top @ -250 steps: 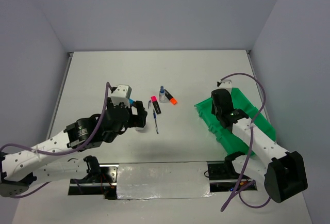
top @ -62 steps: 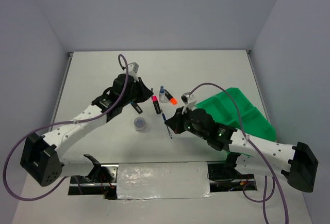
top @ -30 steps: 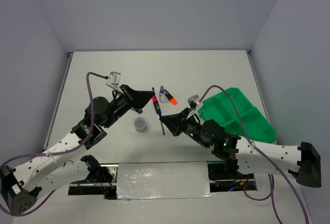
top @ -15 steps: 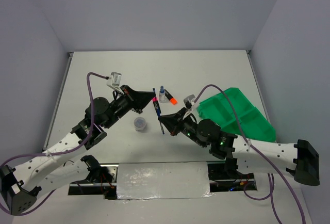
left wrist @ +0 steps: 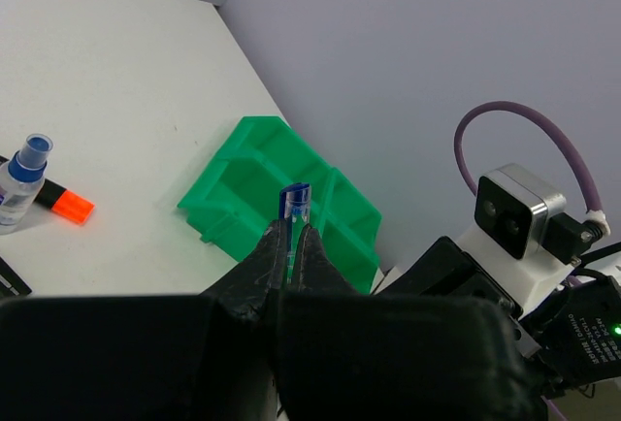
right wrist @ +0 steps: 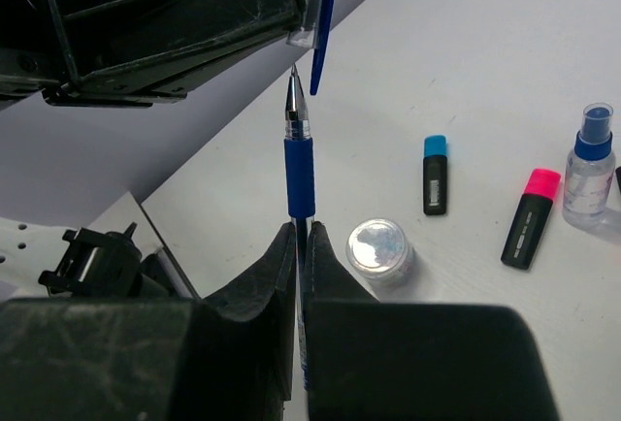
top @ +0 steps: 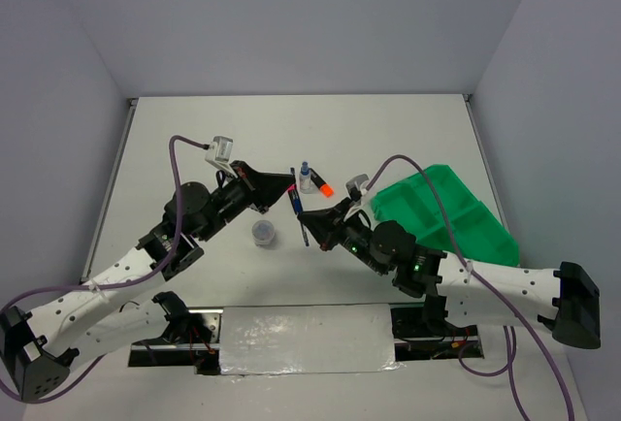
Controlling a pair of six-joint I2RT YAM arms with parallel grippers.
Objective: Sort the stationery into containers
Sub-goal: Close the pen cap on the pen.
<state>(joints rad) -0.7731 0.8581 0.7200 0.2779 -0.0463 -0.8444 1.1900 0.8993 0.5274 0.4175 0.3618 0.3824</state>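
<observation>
The right jaws are clamped on a blue pen (right wrist: pixel 300 171), holding it tip up above the surface (top: pixel 194 140). Just beside that tip, the left jaws pinch a blue pen cap (left wrist: pixel 295 203). On the surface below lie a round tub (right wrist: pixel 379 249), a blue-capped highlighter (right wrist: pixel 436 174) and a pink-capped highlighter (right wrist: pixel 531 217). Farther off are a small bottle (right wrist: pixel 589 164) and an orange-capped highlighter (top: pixel 326 189). The green tray (top: pixel 456 212) sits well apart, to the right.
</observation>
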